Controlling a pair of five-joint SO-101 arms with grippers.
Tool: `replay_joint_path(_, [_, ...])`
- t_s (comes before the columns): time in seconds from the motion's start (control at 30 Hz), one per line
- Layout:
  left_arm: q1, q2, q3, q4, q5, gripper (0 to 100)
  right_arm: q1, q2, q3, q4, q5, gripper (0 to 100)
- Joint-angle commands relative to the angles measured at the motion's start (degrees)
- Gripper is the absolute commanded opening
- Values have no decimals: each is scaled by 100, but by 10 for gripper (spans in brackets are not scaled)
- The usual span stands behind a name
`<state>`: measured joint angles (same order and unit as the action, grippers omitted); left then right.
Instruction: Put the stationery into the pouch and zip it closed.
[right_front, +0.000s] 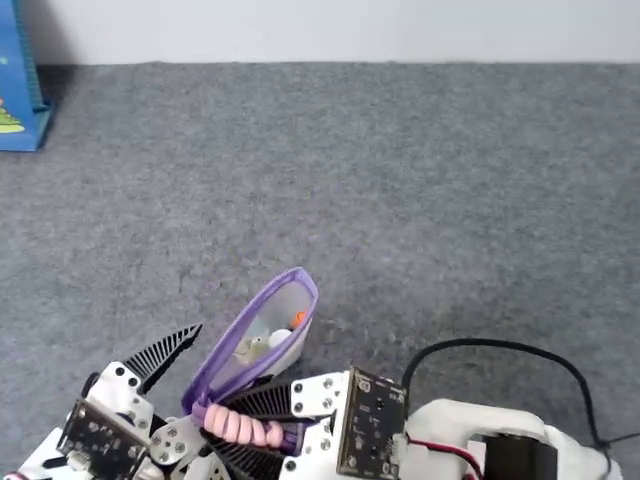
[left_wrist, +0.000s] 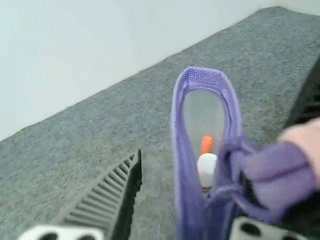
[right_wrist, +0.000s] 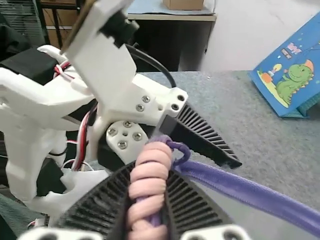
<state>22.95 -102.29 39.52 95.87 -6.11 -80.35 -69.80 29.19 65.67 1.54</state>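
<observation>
A purple pouch (right_front: 262, 335) with clear sides is held up above the grey carpet, mouth gaping. Inside lie an orange-capped item (left_wrist: 206, 145) and a white one (left_wrist: 207, 168). My right gripper (right_front: 256, 428) is shut on the pink coiled zipper pull (right_front: 240, 426) at the pouch's near end; in the right wrist view the pull (right_wrist: 150, 192) sits squeezed between the ribbed fingers (right_wrist: 192, 205). My left gripper (left_wrist: 225, 120) is open and straddles that same end, with one finger (left_wrist: 112, 200) apart from the pouch wall (left_wrist: 180, 165).
A blue box with a dinosaur print (right_front: 15, 95) stands at the far left by the wall. A black cable (right_front: 500, 348) loops over the right arm's base. Open grey carpet (right_front: 400, 180) stretches beyond the pouch.
</observation>
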Motion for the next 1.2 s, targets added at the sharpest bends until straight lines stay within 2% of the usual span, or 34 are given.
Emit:
replay_joint_path(0.0, [53, 220, -66, 158, -44, 263, 453, -31, -527, 48, 53, 8])
replay_joint_path(0.4, [62, 211, -84, 167, -44, 258, 585, -31, -527, 48, 44, 8])
replay_joint_path(0.63, [62, 211, -84, 167, -44, 92, 980, -31, -519, 48, 9, 8])
replay_joint_path(0.83, [62, 211, -84, 167, -44, 14, 1182, -31, -510, 22, 9, 8])
replay_joint_path(0.93, [62, 211, -84, 167, -44, 12, 1692, 13, -510, -13, 0, 8])
replay_joint_path(1.17, [62, 211, -84, 167, -18, 9, 3512, 48, -501, -13, -404, 8])
